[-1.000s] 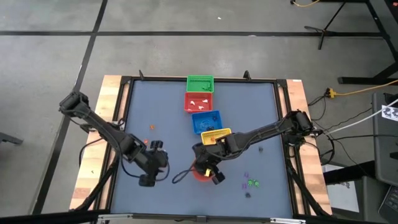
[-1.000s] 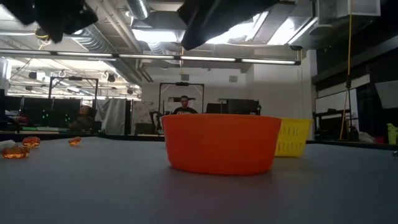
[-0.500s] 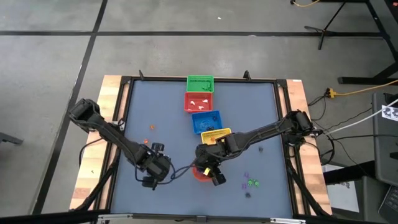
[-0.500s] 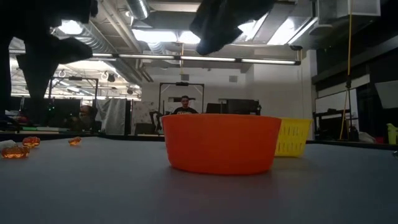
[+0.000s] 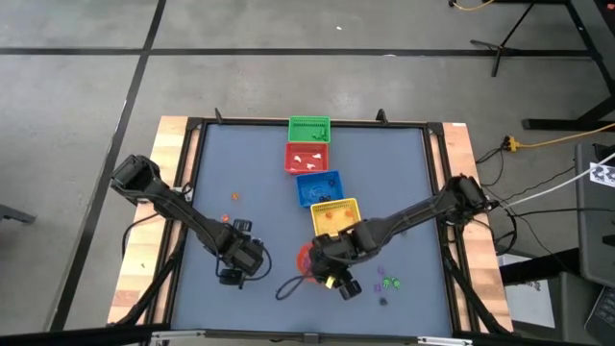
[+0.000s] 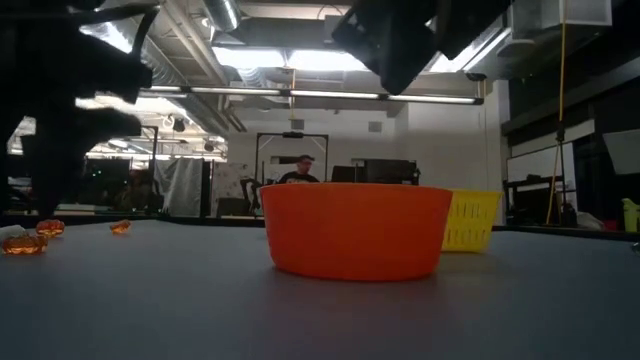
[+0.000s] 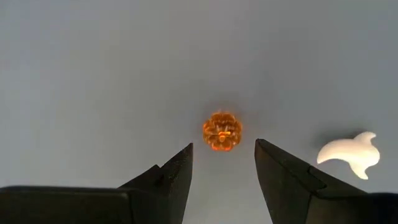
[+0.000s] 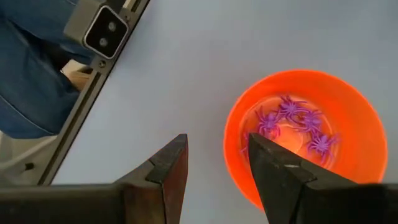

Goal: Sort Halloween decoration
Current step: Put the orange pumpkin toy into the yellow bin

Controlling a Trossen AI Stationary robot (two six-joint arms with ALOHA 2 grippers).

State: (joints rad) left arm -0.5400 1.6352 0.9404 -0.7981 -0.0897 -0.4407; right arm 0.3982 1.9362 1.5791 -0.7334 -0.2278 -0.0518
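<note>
Between my left gripper's [image 7: 222, 167] spread fingers lies an orange pumpkin [image 7: 222, 130], untouched, a white ghost [image 7: 349, 154] just beside it. My right gripper [image 8: 214, 168], also open and empty, hangs by the bowl [image 8: 351, 118] of purple spiders [image 8: 292, 118]. Red basket [image 5: 308, 157] holds white pieces, possibly ghosts.

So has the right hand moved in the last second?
Yes. The right hand has pulled back from the yellow square basket, now sitting past the round orange bowl's near edge.
</note>
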